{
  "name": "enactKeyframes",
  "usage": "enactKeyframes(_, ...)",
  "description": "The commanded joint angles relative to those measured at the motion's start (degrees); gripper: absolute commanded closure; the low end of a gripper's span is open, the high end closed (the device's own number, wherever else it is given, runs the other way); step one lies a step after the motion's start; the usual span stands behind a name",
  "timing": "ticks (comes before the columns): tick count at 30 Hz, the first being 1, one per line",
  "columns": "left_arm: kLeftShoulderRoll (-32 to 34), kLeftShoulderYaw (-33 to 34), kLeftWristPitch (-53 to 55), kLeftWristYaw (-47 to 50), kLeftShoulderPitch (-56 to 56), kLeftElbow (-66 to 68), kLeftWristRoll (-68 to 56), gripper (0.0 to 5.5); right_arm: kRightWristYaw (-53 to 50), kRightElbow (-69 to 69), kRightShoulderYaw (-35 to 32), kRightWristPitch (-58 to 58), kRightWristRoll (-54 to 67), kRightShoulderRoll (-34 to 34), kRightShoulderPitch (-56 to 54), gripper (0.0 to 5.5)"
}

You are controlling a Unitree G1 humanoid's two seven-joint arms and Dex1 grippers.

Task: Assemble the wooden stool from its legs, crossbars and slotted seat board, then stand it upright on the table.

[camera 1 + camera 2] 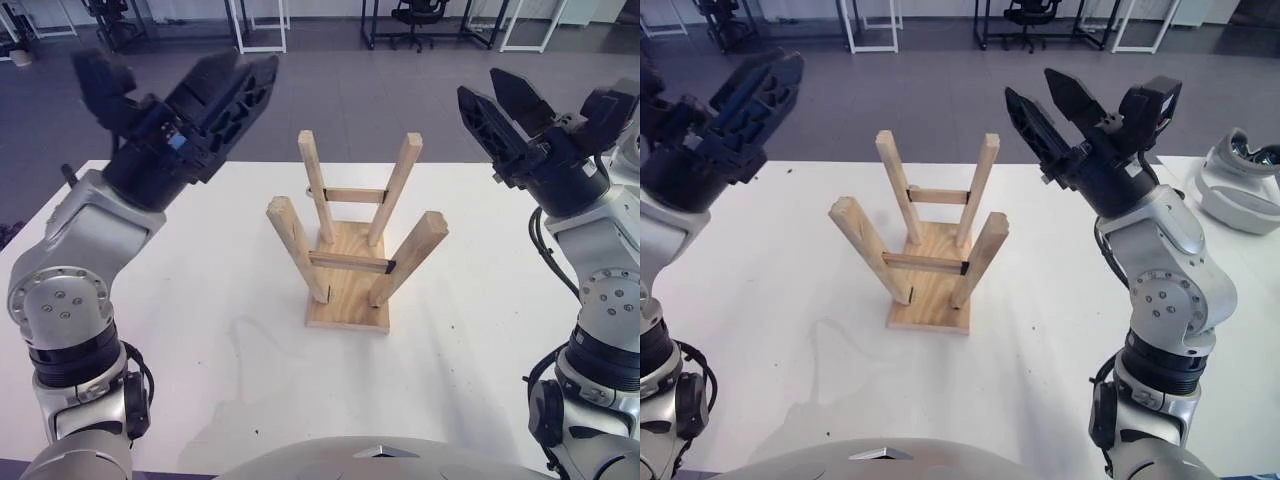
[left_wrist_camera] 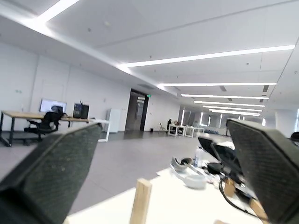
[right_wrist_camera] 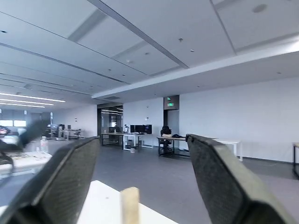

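The wooden stool (image 1: pixel 348 240) rests upside down in the middle of the white table (image 1: pixel 200 330), seat board (image 1: pixel 347 305) flat on the surface, its legs pointing up and joined by crossbars (image 1: pixel 350 263). My left gripper (image 1: pixel 235 85) hovers raised to the stool's left, open and holding nothing. My right gripper (image 1: pixel 1050 105) is raised to the stool's right, also open and holding nothing. One leg tip (image 2: pixel 140 200) shows between the left fingers in the left wrist view, and another leg tip (image 3: pixel 130 205) between the right fingers in the right wrist view.
A white headset (image 1: pixel 1240 180) lies on the table's far right side. Office chairs and desk frames stand on the floor beyond the table's far edge. Bare table surface lies in front of and to the left of the stool.
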Motion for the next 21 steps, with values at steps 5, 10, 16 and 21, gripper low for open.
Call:
enactKeyframes(5, -6.2, -21.7, 6.9, -6.6, 5.7, 16.1, 18.4, 0.6, -9.0, 5.2, 15.1, 16.6, -5.6, -1.8, 6.4, 2.06)
enactKeyframes(10, -5.8, -16.8, 5.6, -6.4, 2.6, 13.2, 18.0, 0.6, -9.8, 5.3, 12.3, 13.8, -3.8, -0.9, 2.0, 2.06)
enactKeyframes(16, -4.9, -4.2, 3.6, -5.7, -17.6, 15.1, 11.1, 0.6, -13.3, 7.8, 0.8, 7.4, 5.4, 1.6, -14.1, 2.06)
enactKeyframes(21, -2.5, -8.9, 4.2, -11.2, -6.9, 9.7, 17.7, 0.6, -10.1, 3.5, 2.9, 10.9, 9.7, -1.2, -4.9, 2.06)
